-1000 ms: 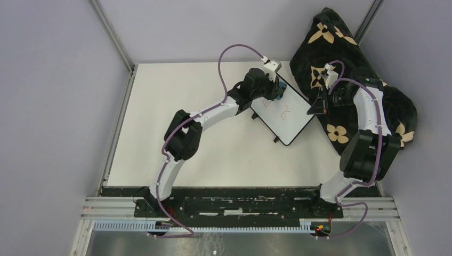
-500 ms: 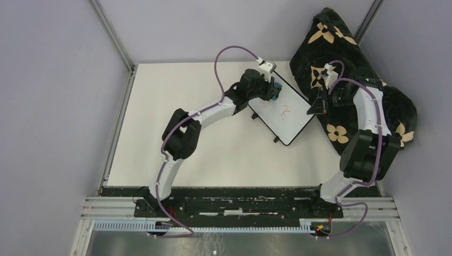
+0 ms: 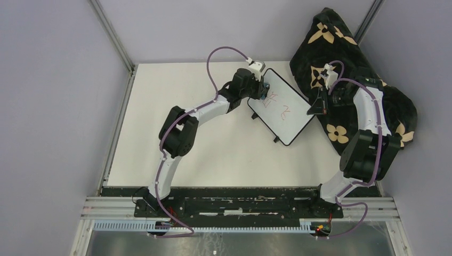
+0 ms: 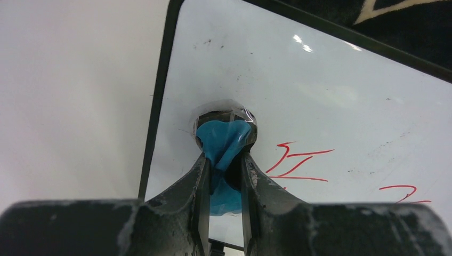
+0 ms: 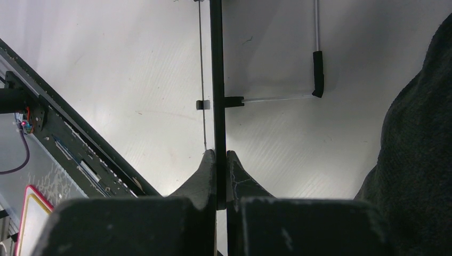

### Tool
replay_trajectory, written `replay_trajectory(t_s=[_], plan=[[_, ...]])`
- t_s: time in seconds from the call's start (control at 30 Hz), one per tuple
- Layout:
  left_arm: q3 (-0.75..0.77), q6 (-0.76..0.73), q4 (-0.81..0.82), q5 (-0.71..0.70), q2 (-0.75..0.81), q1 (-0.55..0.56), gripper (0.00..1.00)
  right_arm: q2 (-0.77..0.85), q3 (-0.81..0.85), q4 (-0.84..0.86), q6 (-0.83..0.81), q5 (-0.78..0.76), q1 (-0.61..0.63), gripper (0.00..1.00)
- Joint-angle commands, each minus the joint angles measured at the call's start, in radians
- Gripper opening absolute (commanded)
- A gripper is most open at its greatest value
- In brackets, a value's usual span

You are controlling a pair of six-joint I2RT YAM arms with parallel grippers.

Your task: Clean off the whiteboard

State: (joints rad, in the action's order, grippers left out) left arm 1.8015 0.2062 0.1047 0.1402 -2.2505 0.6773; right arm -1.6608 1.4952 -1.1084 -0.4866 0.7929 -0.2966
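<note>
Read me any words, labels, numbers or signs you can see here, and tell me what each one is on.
whiteboard: red handwritten marks only, loose scribbles that do not read as any word or number.
blanket: tan flower motifs, no lettering.
No other text is visible.

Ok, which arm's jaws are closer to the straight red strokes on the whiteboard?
The left arm: its jaws, pinching a blue wad, sit on the whiteboard right beside the strokes. The right arm clamps its jaws on the board's opposite edge, by the blanket.
</note>
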Motion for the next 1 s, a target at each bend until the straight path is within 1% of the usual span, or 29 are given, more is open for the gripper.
replay_trajectory(t_s=[0.0, 0.3, 0.43, 0.57, 0.97], plan=[[0.037, 0.021, 0.007, 0.0, 0.077, 0.068, 0.03, 0.024, 0.003, 0.009, -0.04, -0.034, 0.0, 0.0], [0.069, 0.012, 0.013, 0.005, 0.091, 0.166, 0.03, 0.023, 0.006, 0.003, -0.04, -0.031, 0.0, 0.0], [0.065, 0.005, 0.015, 0.004, 0.106, 0.184, 0.03, 0.025, 0.007, 0.001, -0.039, -0.031, -0.001, 0.01], [0.042, -0.032, 0.006, -0.056, 0.118, 0.18, 0.03, 0.025, 0.008, 0.001, -0.038, -0.029, 0.0, 0.01], [0.004, -0.037, -0.007, -0.093, 0.091, 0.104, 0.03, 0.026, 0.002, 0.0, -0.042, -0.027, 0.0, 0.0]])
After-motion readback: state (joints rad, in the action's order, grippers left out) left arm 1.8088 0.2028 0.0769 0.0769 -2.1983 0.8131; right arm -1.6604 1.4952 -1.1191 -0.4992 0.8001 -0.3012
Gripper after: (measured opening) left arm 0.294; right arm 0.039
